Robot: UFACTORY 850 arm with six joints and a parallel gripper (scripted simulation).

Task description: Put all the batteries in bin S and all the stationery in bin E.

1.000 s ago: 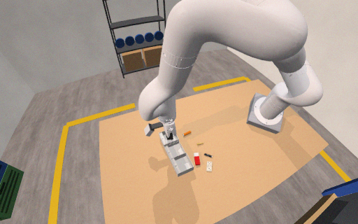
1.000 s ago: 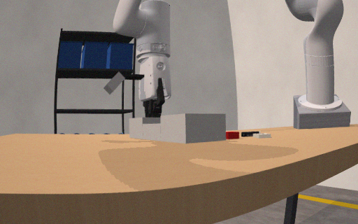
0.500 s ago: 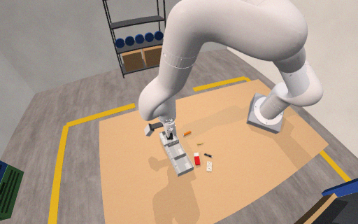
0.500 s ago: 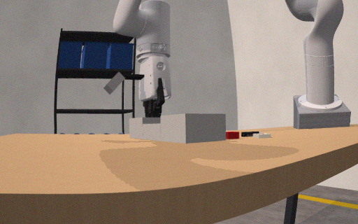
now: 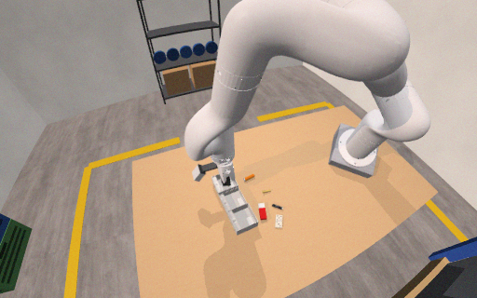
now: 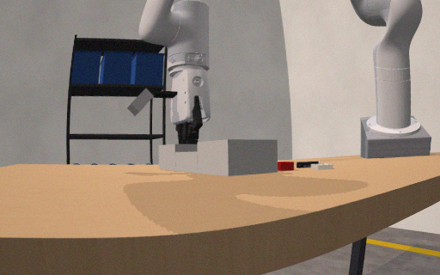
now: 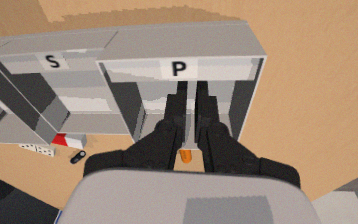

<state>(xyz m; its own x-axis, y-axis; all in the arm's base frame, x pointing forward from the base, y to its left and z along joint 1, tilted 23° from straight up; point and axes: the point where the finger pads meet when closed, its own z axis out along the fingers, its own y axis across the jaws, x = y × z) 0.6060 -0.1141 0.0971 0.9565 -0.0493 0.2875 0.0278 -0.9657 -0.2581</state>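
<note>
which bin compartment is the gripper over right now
The gripper hangs over the end compartment marked P, not the neighbouring one marked S.

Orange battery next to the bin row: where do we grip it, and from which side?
Grip the orange battery at mid-length, across its narrow width, coming straight down. It lies flat on the table as a slim cylinder, apart from the bin row, so both long sides look free. Turn the end effector, now nearly shut inside bin P, so its fingers straddle the long axis.
</note>
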